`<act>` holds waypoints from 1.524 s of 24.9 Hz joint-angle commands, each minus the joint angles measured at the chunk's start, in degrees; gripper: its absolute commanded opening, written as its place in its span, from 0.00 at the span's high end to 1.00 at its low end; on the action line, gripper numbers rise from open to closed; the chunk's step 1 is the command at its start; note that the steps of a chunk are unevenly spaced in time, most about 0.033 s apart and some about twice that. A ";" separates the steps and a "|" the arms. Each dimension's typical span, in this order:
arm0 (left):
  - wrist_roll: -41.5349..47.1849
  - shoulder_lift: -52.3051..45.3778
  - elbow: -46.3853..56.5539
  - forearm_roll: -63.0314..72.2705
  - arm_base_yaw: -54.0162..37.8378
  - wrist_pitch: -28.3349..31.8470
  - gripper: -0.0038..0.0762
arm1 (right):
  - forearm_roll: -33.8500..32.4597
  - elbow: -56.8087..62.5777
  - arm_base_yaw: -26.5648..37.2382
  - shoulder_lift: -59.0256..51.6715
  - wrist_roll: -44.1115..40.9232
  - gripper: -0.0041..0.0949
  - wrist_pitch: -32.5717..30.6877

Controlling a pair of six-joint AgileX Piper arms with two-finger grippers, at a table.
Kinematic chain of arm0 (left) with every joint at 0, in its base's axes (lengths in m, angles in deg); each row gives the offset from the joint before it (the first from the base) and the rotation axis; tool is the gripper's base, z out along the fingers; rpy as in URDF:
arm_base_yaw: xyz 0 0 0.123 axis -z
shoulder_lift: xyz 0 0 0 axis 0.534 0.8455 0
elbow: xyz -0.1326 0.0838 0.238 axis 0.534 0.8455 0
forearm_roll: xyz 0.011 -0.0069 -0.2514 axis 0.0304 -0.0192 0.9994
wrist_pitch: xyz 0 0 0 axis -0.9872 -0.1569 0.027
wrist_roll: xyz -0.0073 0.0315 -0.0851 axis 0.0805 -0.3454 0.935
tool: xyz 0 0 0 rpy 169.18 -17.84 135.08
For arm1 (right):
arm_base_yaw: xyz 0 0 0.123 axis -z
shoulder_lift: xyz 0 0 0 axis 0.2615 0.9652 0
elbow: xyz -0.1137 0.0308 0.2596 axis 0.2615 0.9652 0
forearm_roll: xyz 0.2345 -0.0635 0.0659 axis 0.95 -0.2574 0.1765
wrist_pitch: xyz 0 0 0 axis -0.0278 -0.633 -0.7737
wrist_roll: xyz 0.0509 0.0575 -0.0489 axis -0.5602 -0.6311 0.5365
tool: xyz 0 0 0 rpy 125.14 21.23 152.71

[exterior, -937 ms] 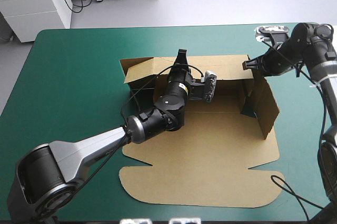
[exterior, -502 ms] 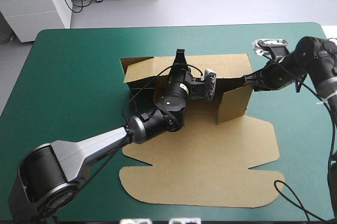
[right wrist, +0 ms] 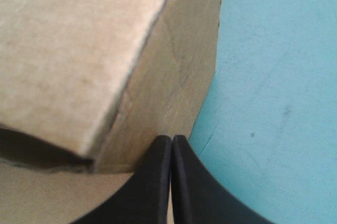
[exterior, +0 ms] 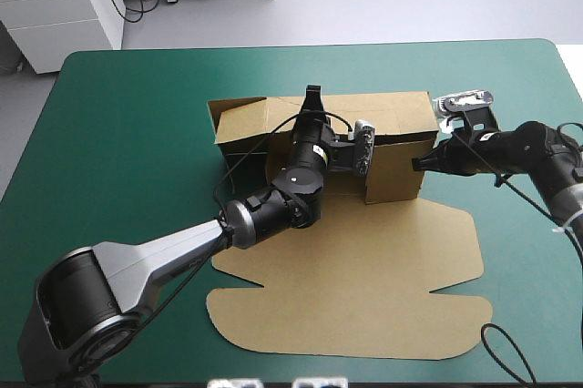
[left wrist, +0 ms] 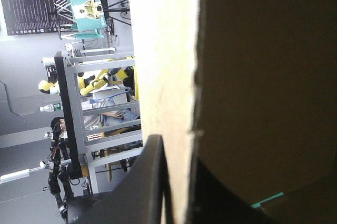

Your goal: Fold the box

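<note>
The brown box [exterior: 364, 265] is found mid-table [exterior: 137, 142], its far wall clamped by the left gripper [exterior: 313, 95]. The side flap is pushed by the closed, empty right gripper [exterior: 420, 164]. The board is judged light and stiff, best held at wall edges.

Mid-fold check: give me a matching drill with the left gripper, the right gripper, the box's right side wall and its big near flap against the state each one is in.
Column one:
1. left gripper
2. right gripper
3. right side wall
4. near flap

Column two:
A. lying flat on the teal-green cover
B. shut on the top edge of the far wall
C. standing upright
D. fingers shut to a point, tip at the brown board

Pairs: 1-B, 2-D, 3-C, 4-A.
</note>
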 commanded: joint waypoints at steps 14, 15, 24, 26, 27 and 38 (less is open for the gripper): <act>1.62 -0.39 -0.12 6.28 0.71 2.68 0.96 | 1.68 -1.83 0.00 -2.48 14.42 0.56 -0.10; 1.62 -0.39 -0.12 6.28 0.71 2.68 0.96 | 4.33 -1.83 0.00 -1.90 15.77 0.56 1.62; 1.62 -0.39 -0.12 6.18 0.71 2.68 0.96 | 21.26 -1.83 0.00 4.67 27.37 0.69 6.31; 1.62 -0.39 -0.12 6.06 0.71 2.68 0.96 | 22.89 -1.83 0.00 5.44 26.77 0.84 7.33; 1.62 -0.39 -0.12 6.06 0.71 2.18 0.96 | 24.07 -1.83 0.00 5.75 27.87 0.96 7.46; 2.21 -0.39 -0.12 1.11 0.71 0.79 0.90 | 24.42 -1.83 0.00 5.99 28.75 0.96 7.48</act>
